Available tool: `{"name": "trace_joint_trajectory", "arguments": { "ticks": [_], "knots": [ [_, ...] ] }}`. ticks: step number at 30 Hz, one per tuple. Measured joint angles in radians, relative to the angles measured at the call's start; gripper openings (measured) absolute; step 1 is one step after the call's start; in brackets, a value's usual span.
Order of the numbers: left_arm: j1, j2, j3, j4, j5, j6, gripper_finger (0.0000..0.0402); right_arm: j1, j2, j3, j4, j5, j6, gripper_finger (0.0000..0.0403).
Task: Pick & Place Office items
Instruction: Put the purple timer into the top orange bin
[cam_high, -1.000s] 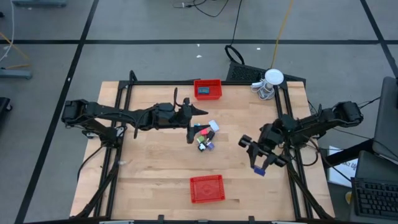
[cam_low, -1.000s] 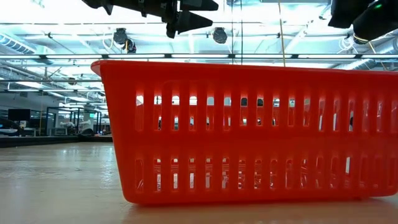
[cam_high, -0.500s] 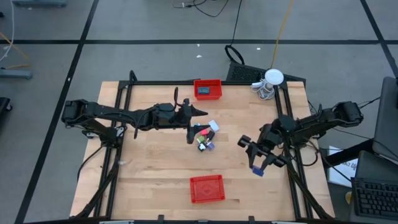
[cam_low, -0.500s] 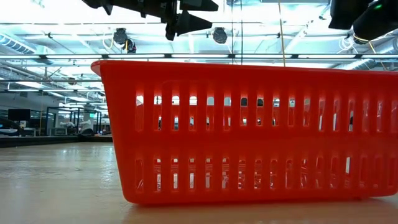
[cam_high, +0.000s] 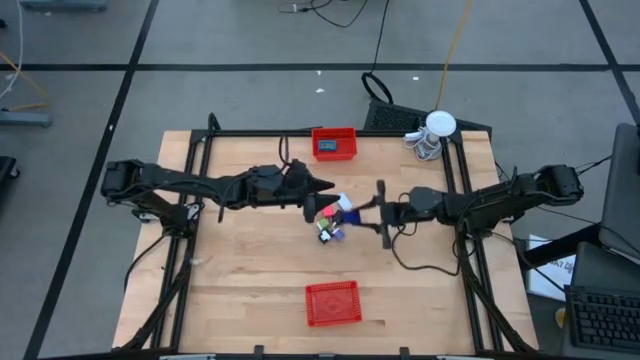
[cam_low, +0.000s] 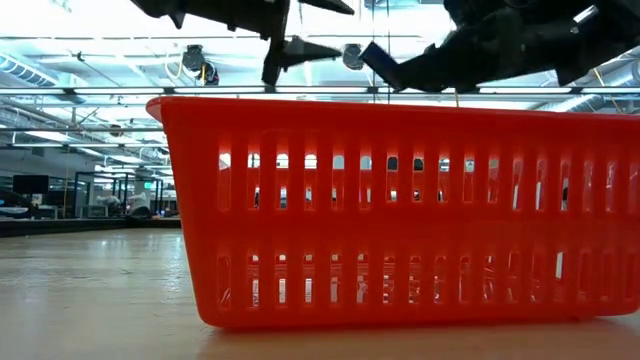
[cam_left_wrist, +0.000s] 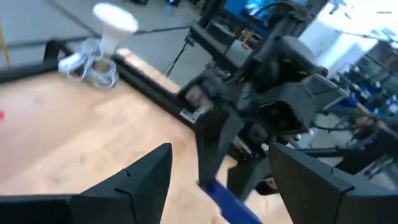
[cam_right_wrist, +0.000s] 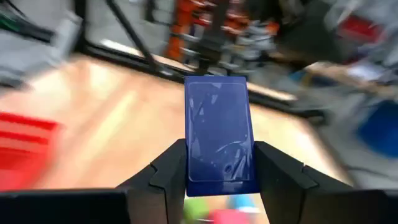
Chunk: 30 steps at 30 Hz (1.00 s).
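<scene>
Just beside the small heap of office items (cam_high: 330, 218) at the tabletop's (cam_high: 240, 270) middle, the right pincer (cam_high: 383, 213) grips a blue card (cam_right_wrist: 219, 134) between its fingers, while the left pincer (cam_high: 318, 193), jaws apart, hovers seemingly empty on the heap's other side.

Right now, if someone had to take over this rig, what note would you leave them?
Right hand: shut on a flat blue card, held above the table beside the pile of small items at mid-table.
Left hand: open and empty, above the same pile from the other side.
Far basket: holds one dark item.
Near basket: looks empty.
Done: one item binned, blue card picked up.
Left: place the card, then clear the rest of the pile.
</scene>
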Motion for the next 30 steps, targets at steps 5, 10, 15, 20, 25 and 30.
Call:
{"name": "trace_joint_trajectory", "arguments": {
  "ticks": [5, 10, 15, 20, 25, 30],
  "knots": [
    [-0.003, 0.053, 0.0, 0.029, 0.0, -0.058, 0.0269, 0.05, 0.0, 0.0, 0.024, 0.204, -0.185, 0.0146],
    [-0.004, 0.125, 0.0, 0.1, 0.0, -0.076, 0.0269, 0.097, 0.014, 0.0, 0.053, 0.363, -0.297, 0.0146],
    [-0.004, 0.186, 0.001, 0.164, 0.003, -0.123, 0.0269, 0.105, 0.014, 0.0, 0.06, 0.384, -0.316, 0.0146],
    [-0.001, 0.199, 0.001, 0.177, 0.003, -0.139, 0.0269, 0.104, 0.013, 0.0, 0.06, 0.465, -0.325, 0.0146],
    [-0.001, 0.199, 0.001, 0.187, 0.002, -0.143, 0.0265, 0.104, 0.013, 0.0, 0.055, 0.467, -0.322, 0.0146],
    [-0.001, 0.198, 0.001, 0.207, 0.002, -0.167, 0.0221, 0.104, 0.013, 0.0, 0.046, 0.466, -0.318, 0.0146]
  ]
}}
